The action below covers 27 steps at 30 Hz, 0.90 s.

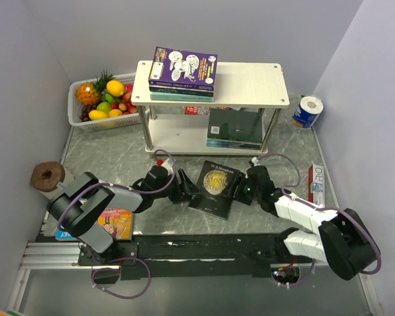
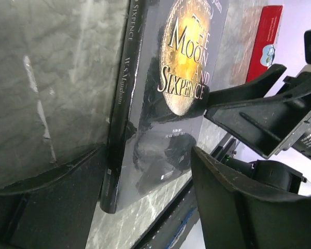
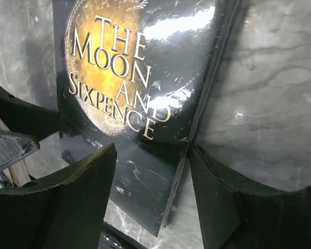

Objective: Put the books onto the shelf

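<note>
Place: a robot lab test cell.
Walls: plain lilac panels [image 1: 13, 79] box in the marble-patterned table [image 1: 105, 155].
Mounting: metal rail [image 1: 52, 253], bottom of frame, carries left arm [image 1: 85, 214] and right arm [image 1: 329, 240].
Props: fruit basket [image 1: 72, 99], upper left; shelf [image 1: 250, 82], top centre.

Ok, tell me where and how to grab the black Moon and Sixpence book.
Probably pinch the book's long page edge from the right: it lies flat, spine leftward, and that edge sits between the right claw's open fingers.
</note>
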Each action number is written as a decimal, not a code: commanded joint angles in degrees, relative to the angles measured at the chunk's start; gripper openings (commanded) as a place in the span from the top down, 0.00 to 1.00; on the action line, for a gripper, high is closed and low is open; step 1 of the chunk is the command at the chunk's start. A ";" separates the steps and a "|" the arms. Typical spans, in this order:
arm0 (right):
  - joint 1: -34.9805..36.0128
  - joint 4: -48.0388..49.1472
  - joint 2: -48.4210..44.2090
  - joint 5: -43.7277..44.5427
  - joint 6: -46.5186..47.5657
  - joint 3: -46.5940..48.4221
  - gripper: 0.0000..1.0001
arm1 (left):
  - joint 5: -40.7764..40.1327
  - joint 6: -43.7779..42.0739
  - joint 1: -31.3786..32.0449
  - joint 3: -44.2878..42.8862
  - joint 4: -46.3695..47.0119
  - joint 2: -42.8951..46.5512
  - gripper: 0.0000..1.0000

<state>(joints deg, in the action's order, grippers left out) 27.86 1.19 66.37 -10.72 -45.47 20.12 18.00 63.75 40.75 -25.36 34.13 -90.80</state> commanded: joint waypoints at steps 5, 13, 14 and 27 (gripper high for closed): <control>5.10 1.88 7.19 -2.72 -4.63 -5.44 0.42 | 0.36 -4.85 0.82 -0.12 -1.96 -2.09 0.44; 16.52 -0.31 10.62 -3.25 -6.81 -2.28 0.52 | -0.41 -9.86 8.36 -0.21 -15.12 7.10 0.76; 19.23 -0.75 10.28 -2.99 -7.17 -2.28 0.52 | -2.60 -10.30 8.90 -0.04 -16.89 9.13 0.76; 26.20 10.40 13.87 -7.64 -11.65 -4.82 0.53 | 12.05 -5.31 9.78 14.11 17.43 20.23 0.59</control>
<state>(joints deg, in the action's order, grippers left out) 48.58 15.51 74.87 2.61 -50.94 19.33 21.39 56.47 49.21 -11.31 22.24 -69.56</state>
